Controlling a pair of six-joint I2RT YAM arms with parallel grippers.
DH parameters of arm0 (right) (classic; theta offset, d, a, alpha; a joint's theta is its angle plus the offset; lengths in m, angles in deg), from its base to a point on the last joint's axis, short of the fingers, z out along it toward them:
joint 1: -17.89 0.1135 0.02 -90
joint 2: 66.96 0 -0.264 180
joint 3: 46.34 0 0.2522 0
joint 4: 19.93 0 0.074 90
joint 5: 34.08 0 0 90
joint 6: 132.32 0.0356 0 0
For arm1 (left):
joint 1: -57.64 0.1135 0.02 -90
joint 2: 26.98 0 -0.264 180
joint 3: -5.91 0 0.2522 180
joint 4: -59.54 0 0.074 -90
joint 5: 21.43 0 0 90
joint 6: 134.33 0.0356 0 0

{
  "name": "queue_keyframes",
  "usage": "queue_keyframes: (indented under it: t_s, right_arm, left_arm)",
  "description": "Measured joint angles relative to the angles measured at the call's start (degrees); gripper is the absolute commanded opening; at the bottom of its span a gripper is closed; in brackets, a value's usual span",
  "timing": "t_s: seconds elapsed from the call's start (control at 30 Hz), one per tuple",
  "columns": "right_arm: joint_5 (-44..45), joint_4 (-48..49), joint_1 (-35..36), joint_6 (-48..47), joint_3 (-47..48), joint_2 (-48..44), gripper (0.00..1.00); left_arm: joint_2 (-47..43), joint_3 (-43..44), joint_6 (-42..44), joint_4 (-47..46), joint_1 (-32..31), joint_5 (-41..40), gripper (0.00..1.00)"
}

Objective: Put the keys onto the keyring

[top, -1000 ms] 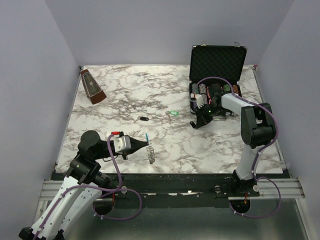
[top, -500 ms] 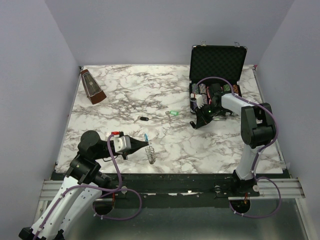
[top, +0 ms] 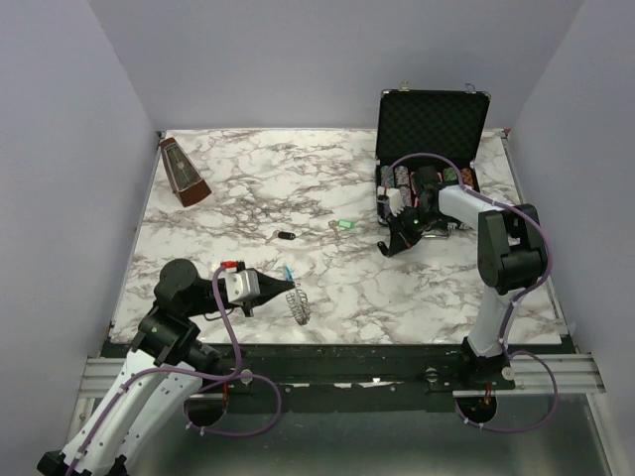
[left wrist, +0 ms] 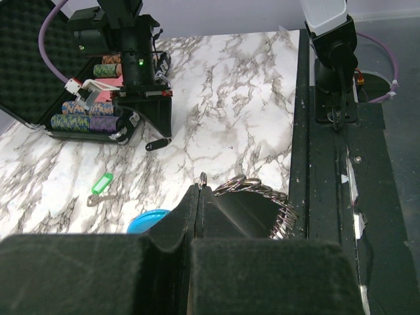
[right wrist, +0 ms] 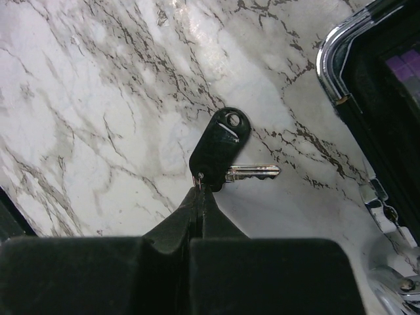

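Observation:
My left gripper point(top: 294, 292) is shut on the keyring point(top: 299, 305), a loop of silvery links with a light blue section point(top: 288, 271), and holds it near the table's front edge. In the left wrist view the links point(left wrist: 259, 187) fan out to the right of the shut fingertips and the blue part point(left wrist: 147, 220) shows on the left. My right gripper point(top: 383, 246) is shut on the small ring of a black-headed key point(right wrist: 220, 148), whose silver blade point(right wrist: 253, 172) points right, low over the marble. A green key point(top: 343, 225) and another black key point(top: 286, 236) lie loose mid-table.
An open black case point(top: 431, 124) with striped poker chips point(left wrist: 82, 115) stands at the back right, just behind my right gripper. A brown metronome point(top: 184, 172) stands at the back left. The table's black front rail point(left wrist: 328, 164) lies in front of the keyring.
The keyring in my left gripper has shifted slightly. My right gripper with the black key has stayed nearly still.

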Motion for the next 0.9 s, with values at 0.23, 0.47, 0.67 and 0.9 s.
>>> queue_keyframes:
  t_s: [0.23,0.47,0.67,0.9]
  right_arm:
    - [-1.09,-1.53,0.0,-2.01,0.0,-0.48,0.01]
    - [-4.44,-4.04,0.0,-6.97,0.92,-5.29,0.01]
    - [-9.94,-8.28,0.0,-16.83,6.12,-9.16,0.01]
    - [-24.39,-16.57,0.15,-33.94,13.62,-12.85,0.01]
  left_arm:
    - [-0.04,0.0,0.02,0.0,0.0,0.0,0.0]
    - [-0.07,-0.11,0.0,-0.11,0.02,0.0,0.0]
    - [-0.35,-1.14,-1.27,-1.92,0.02,0.0,0.0]
    - [-0.22,-1.86,-5.27,-8.81,0.13,0.39,0.0]
